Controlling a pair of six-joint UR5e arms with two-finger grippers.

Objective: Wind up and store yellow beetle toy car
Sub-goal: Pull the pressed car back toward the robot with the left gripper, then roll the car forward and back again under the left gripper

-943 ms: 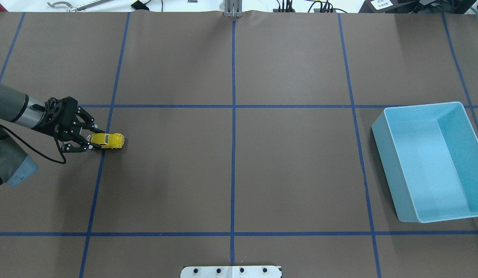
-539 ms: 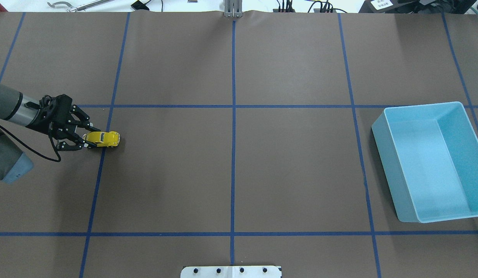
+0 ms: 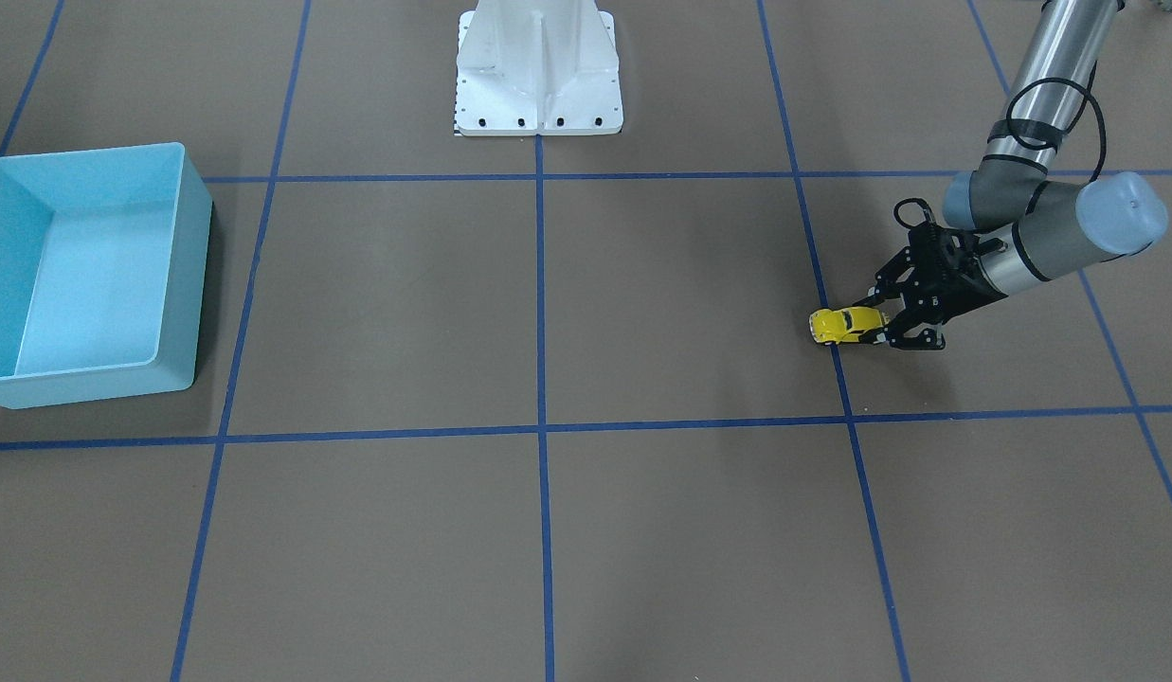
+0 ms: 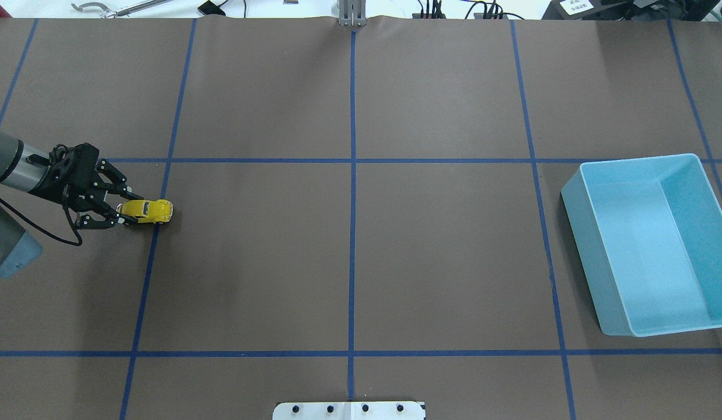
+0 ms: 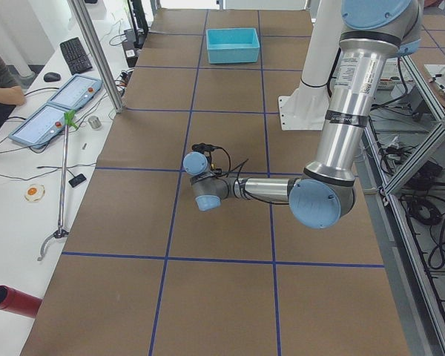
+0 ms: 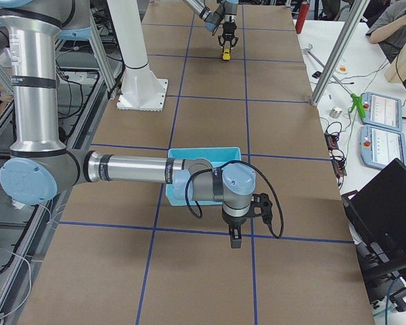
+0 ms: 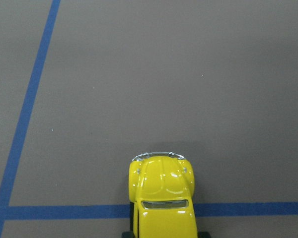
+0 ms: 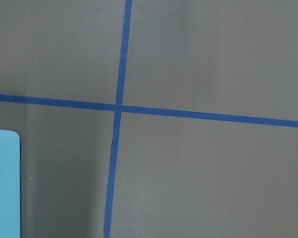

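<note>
The yellow beetle toy car [image 4: 146,211] stands on its wheels on the brown table at the far left, on a blue tape line. It also shows in the front view [image 3: 843,325] and in the left wrist view [image 7: 163,198]. My left gripper [image 4: 129,210] is shut on the car's rear end, low over the table, and also shows in the front view [image 3: 877,322]. The light-blue bin [image 4: 582,233] sits empty at the far right. My right gripper [image 6: 235,238] hangs over the table beside the bin [image 6: 189,153]. I cannot tell whether it is open or shut.
The robot's white base plate [image 3: 538,95] sits mid-table at the near edge. Blue tape lines cross the brown mat. The bin's corner shows in the right wrist view [image 8: 2,183]. An operators' bench with tablets [image 5: 55,111] runs along the far side.
My left gripper has moved steadily to the left, toward the table's end, with the yellow car in its grip rolling backward along the table. The bin has not moved.
</note>
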